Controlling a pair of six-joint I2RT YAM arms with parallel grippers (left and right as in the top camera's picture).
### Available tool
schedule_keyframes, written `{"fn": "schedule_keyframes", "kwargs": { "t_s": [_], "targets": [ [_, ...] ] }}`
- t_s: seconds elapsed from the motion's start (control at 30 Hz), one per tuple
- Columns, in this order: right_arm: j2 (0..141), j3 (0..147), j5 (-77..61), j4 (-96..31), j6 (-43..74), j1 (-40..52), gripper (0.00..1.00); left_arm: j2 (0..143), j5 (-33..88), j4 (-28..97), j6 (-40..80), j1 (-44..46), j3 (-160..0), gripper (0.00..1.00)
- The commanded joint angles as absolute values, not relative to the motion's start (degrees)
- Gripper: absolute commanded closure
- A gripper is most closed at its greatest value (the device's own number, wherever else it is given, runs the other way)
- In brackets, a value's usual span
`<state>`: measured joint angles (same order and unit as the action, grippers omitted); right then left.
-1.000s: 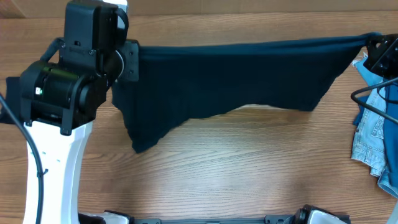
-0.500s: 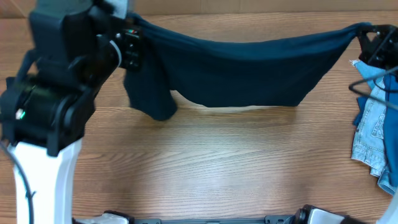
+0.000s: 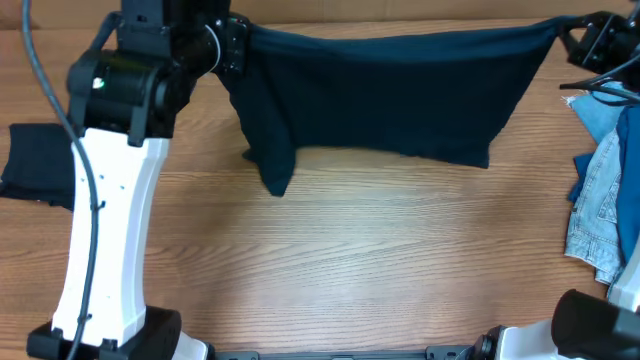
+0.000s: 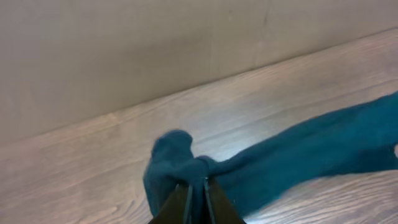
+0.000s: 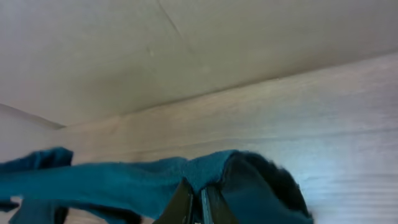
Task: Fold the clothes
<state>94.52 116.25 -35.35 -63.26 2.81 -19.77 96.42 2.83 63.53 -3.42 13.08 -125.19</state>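
My left end effector (image 4: 196,190) is clamped on one corner of the navy garment (image 3: 390,90), my right end effector (image 5: 200,194) on the opposite corner. Garment spread between them along far side of surface (image 3: 350,260). Denim (image 3: 600,200) heaped at right edge.

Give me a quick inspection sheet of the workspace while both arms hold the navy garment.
Surface: wooden table, no spills seen.
Job's things: navy garment stretched between both pincers, left corner drooping; denim pieces heaped at right edge; dark folded cloth at left edge.
Clutter: nothing seen.
Grippers: left pincer shut on the garment; right pincer likewise.
Cables: black cable along left arm; cable loops above the denim.
Surroundings: beige wall behind the table.
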Motion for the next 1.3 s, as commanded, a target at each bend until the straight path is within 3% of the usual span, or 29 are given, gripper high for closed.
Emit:
{"fn": "schedule_keyframes", "kwargs": {
  "t_s": [0.0, 0.27, 0.37, 0.6, 0.7, 0.9, 1.1, 1.27],
  "targets": [
    [90.8, 124.0, -35.6, -66.8, 2.0, -20.0, 0.96, 90.4, 2.9, 67.5, -4.6, 12.8, -131.4, 0.91],
    [84.6, 131.1, -30.9, -75.6, 2.1, -20.0, 0.96, 78.9, 1.6, 72.2, -3.0, 12.8, -135.3, 0.92],
    [84.6, 131.1, -31.0, -77.0, 2.1, -20.0, 0.96, 79.6, 2.2, 77.6, -2.4, 12.8, -134.8, 0.88],
    [84.7, 131.1, -31.1, -76.6, 2.1, -20.0, 0.96, 92.3, 21.7, 87.4, -1.8, 13.8, -122.2, 0.76],
    [84.9, 131.1, -31.1, -76.6, 2.1, -20.0, 0.96, 99.9, 29.9, 79.7, -0.3, 16.1, -111.2, 0.75],
    [85.0, 131.1, -30.9, -76.7, 2.1, -20.0, 0.96, 115.8, 38.6, 58.6, 14.7, 19.3, -99.4, 0.70],
    [85.3, 131.1, -30.9, -76.7, 2.1, -20.0, 0.96, 126.6, 39.8, 54.5, 19.5, 25.3, -99.4, 0.64],
    [86.0, 131.1, -30.9, -76.7, 2.1, -20.0, 0.96, 130.2, 32.9, 54.1, 26.7, 29.1, -99.4, 0.62]
  ]
}}
